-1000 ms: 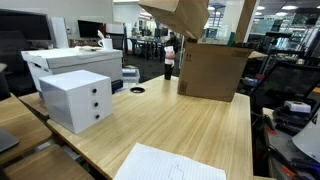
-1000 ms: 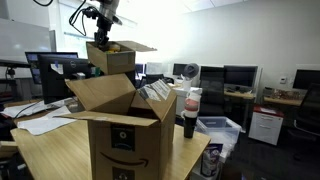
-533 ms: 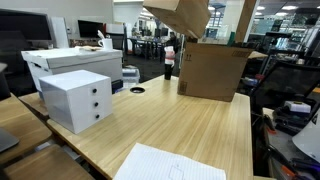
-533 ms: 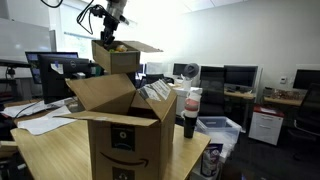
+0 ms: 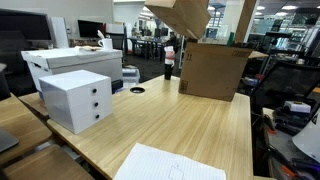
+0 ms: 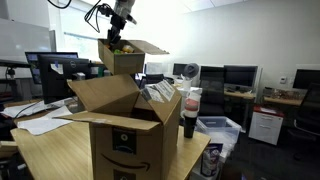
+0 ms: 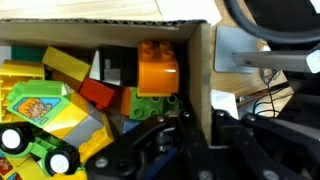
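We find the gripper clamped narrow on one wall of a small cardboard box, at its rim, so the box hangs free in the air and slightly tilted. In an exterior view it hangs at 11 o'clock from the open top of a large shipping box. The wrist view shows it loaded with toy building blocks, an orange block lying on top at 12 o'clock from the fingers. We judge the grasp and the lift done: the box rests on nothing, its load is inside, and we see nothing spilled. Setting it down is not yet done. The nearest edges are the raised flaps of the large shipping box, below the load at 5 o'clock and apart from it. A stack of cups stands just beside that box at 3 o'clock. The white drawer unit and a sheet of paper lie well apart on the table. Open air surrounds the held box on all sides. We cannot tell the clearance under its base.
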{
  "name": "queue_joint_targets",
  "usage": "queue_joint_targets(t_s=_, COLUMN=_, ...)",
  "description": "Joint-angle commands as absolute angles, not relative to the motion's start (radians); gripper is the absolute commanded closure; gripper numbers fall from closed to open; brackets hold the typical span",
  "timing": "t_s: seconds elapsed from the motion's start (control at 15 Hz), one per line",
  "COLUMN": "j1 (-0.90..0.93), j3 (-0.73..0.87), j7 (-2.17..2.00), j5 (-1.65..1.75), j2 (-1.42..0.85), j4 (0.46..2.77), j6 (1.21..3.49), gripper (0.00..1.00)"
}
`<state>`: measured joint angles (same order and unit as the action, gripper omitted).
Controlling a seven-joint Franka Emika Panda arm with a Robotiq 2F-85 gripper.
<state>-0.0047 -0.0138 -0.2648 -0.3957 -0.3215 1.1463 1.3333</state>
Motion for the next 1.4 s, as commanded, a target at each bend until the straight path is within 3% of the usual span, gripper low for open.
queue_joint_targets(t_s=0.0, j1=-0.01, j3=-0.019, j7=-0.29, j5=-0.422, j2=-0.341, j4=1.076, j6=1.283, gripper=0.97)
queue_joint_targets(t_s=1.33, j1=-0.025, j3=0.001, j7=-0.312, j5=-0.419, j2=-0.408, j4=0.831, j6=1.195, gripper=0.97)
